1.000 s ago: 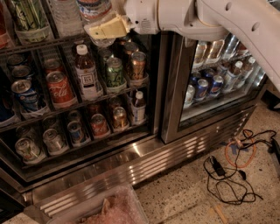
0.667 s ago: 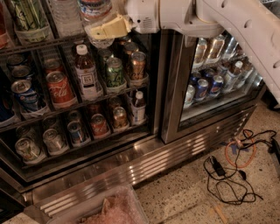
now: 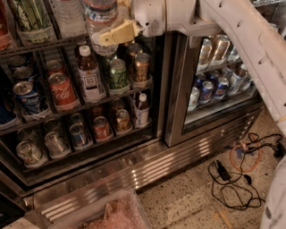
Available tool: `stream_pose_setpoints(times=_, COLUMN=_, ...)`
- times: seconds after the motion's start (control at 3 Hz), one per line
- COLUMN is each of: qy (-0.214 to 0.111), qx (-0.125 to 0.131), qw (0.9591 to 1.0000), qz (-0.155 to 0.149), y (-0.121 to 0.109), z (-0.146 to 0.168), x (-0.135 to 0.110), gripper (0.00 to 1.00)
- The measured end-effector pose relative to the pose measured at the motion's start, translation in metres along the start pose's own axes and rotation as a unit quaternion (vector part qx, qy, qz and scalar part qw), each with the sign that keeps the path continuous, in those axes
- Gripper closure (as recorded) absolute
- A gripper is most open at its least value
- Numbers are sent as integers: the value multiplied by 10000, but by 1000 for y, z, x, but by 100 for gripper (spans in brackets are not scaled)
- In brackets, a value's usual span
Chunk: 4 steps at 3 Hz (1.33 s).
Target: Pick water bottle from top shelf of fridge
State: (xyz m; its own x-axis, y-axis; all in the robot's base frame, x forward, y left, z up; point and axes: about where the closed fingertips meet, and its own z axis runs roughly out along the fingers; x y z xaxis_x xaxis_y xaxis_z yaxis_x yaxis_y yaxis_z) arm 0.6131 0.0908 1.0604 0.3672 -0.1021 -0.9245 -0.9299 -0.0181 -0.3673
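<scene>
The water bottle (image 3: pixel 100 13) is seen at the right end of the top shelf (image 3: pixel 40 44), at its front rail, with its base overlapping the rail and hanging just above the cans of the rack below. The gripper (image 3: pixel 107 36) is closed on the bottle's lower body from the right. One cream finger (image 3: pixel 118 32) is laid across the near side, and the other is hidden behind the bottle.

The bottle is held close to upright. Its long axis runs vertically, base down and neck up (the cap is cut off by the top of the view).

Several risks can be judged from here:
- The grip is low on a ribbed, thin-walled bottle full of water, so the top may tip or the bottle may slide between the fingers as it is drawn out.
- If the base is dragged across the front rail, it may catch and be twisted out of the hold.
- If the bottle drops, the white-capped bottle (image 3: pixel 88 74) and the green can (image 3: pixel 118 74) directly beneath would be struck.
- The white arm passes near the steel door post of the fridge (image 3: pixel 134 165), so a wide swing could knock it.
</scene>
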Motion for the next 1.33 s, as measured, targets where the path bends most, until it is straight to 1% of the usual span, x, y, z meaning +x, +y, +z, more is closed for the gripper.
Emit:
stream_pose_setpoints(times=0.33, qy=124, qx=-290, qw=9995, qz=25, y=8, z=5, x=-2, gripper=100)
stream_pose_setpoints(times=0.67, qy=434, qx=-444, qw=9981, qz=51, y=22, z=8, x=-7, gripper=100)
stream_pose_setpoints(times=1.0, qy=762, qx=-612, qw=9948, qz=269, y=48, z=11, x=-7, gripper=100)
stream_pose_setpoints(times=1.33, qy=762, qx=-612, qw=9948, qz=269, y=48, z=11, x=-7, gripper=100)
